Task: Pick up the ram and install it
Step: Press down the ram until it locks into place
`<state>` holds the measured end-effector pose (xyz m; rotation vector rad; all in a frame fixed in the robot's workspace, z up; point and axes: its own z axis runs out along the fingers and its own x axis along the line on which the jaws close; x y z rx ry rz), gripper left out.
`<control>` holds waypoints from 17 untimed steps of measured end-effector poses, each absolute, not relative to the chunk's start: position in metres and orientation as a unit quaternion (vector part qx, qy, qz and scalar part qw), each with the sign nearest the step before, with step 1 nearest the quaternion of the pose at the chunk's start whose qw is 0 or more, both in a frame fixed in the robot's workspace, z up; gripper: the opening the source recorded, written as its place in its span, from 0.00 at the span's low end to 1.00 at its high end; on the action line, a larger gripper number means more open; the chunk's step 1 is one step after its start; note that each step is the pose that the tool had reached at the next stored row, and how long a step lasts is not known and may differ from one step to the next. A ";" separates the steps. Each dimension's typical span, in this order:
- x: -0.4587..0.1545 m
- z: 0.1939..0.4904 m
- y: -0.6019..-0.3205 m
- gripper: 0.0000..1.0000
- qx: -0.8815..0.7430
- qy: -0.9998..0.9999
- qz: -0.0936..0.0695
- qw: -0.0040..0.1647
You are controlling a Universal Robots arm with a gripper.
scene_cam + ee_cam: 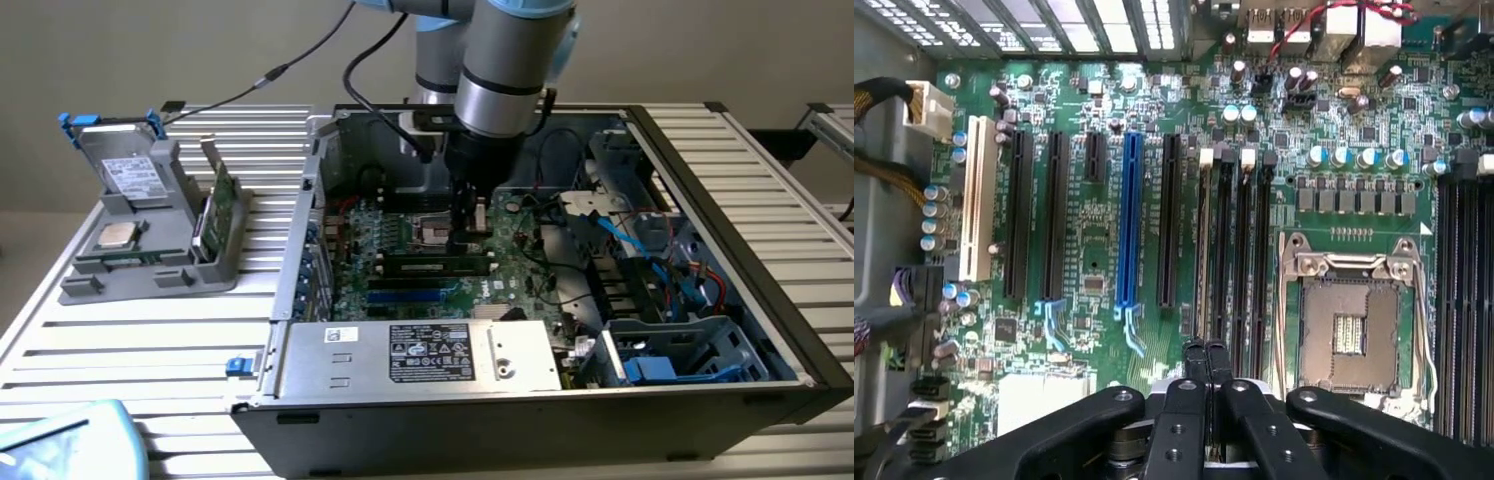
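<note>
the gripper [467,240], fingers drawn together over the ram [434,265] lying in its motherboard [1094,250] slot; seating it well likely calls for straight, even downward pressure.

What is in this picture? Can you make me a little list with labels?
gripper: shut, low over the black memory slots
ram: green stick lying along a slot, right under the gripper
touching: cannot tell
motherboard: green, inside the open computer case
processor socket: no chip in it
grey stand: outside the case, on the exterior view's left, holding a drive and a silver chip
</note>
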<state>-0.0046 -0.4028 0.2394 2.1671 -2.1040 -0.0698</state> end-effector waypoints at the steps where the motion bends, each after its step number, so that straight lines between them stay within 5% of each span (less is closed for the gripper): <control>1: -0.003 0.240 -0.403 0.11 0.716 -0.695 -0.023 0.060; 17: 0.003 0.228 -0.404 0.11 0.716 -0.695 -0.022 0.059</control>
